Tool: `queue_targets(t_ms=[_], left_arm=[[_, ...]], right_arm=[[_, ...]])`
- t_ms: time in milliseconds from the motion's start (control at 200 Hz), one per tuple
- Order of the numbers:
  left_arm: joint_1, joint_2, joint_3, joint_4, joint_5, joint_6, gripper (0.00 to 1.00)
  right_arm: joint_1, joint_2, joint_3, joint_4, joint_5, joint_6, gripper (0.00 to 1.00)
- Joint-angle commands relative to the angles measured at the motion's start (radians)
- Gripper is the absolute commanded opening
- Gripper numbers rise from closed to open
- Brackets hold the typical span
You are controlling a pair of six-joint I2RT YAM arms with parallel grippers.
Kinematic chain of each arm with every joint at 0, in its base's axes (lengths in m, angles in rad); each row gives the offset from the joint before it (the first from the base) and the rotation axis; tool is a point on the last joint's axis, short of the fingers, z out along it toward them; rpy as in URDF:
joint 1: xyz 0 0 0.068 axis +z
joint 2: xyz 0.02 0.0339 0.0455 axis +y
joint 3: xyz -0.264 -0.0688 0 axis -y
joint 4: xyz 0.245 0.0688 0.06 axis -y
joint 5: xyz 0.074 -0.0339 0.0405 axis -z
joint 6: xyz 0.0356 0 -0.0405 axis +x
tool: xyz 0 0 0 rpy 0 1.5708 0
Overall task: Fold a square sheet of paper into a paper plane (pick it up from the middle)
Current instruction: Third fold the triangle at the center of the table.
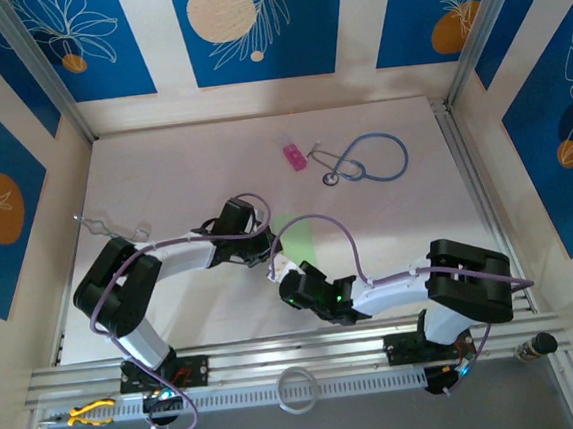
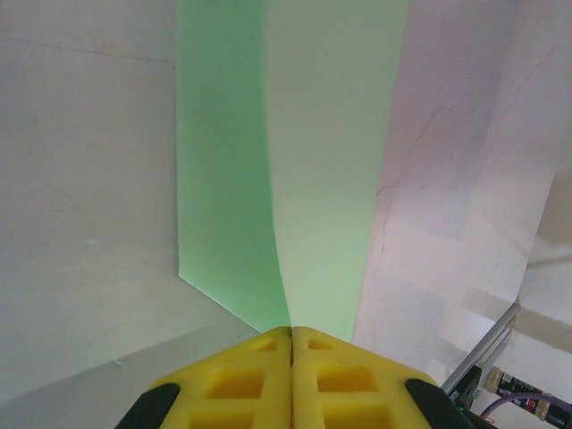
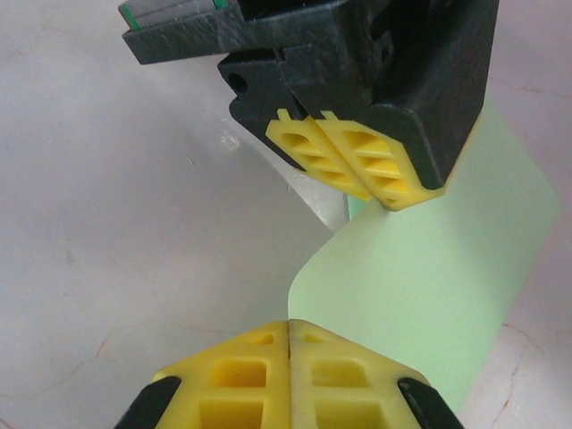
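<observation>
The light-green square sheet of paper [image 1: 300,235] is held up between my two grippers near the middle of the table, folded along a lengthwise crease. In the left wrist view the sheet [image 2: 322,179] runs straight out from between the yellow fingertips of my left gripper [image 2: 292,331], which is shut on it. My right gripper [image 3: 290,323] is shut on a curved edge of the sheet [image 3: 429,277]. The left gripper [image 3: 389,197] pinches the paper just beyond it. From above, the left gripper [image 1: 265,244] and the right gripper [image 1: 280,273] stand close together at the sheet's left side.
A small pink block [image 1: 295,157] and a blue stethoscope [image 1: 367,159] lie at the back of the table. A clear wire piece [image 1: 107,227] lies at the left edge. A white ring [image 1: 298,389] and a yellow tool [image 1: 88,413] rest on the near rail.
</observation>
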Motion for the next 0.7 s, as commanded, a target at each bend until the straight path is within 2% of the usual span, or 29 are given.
queue_targets(t_ms=[0,170,270,330,445,510,690], left_arm=[[0.011,-0.016,0.006,-0.021,-0.010,-0.005,0.10],[0.013,-0.019,0.006,-0.024,-0.012,-0.001,0.11],[0.014,-0.021,0.009,-0.035,-0.015,0.006,0.20],[0.015,-0.032,0.012,-0.059,-0.034,0.013,0.32],[0.018,-0.064,0.014,-0.106,-0.071,0.033,0.40],[0.022,-0.079,0.017,-0.128,-0.085,0.040,0.47],[0.027,-0.105,0.029,-0.182,-0.118,0.067,0.50]], right_arm=[[-0.011,-0.029,-0.013,-0.006,-0.011,0.027,0.04],[-0.025,-0.047,-0.021,0.002,-0.051,0.033,0.02],[-0.037,-0.066,-0.033,0.015,-0.099,0.039,0.02],[-0.052,-0.083,-0.044,0.021,-0.153,0.050,0.02],[-0.098,-0.118,-0.063,0.026,-0.275,0.080,0.02],[-0.133,-0.137,-0.072,0.030,-0.358,0.097,0.01],[-0.230,-0.180,-0.089,0.038,-0.549,0.139,0.02]])
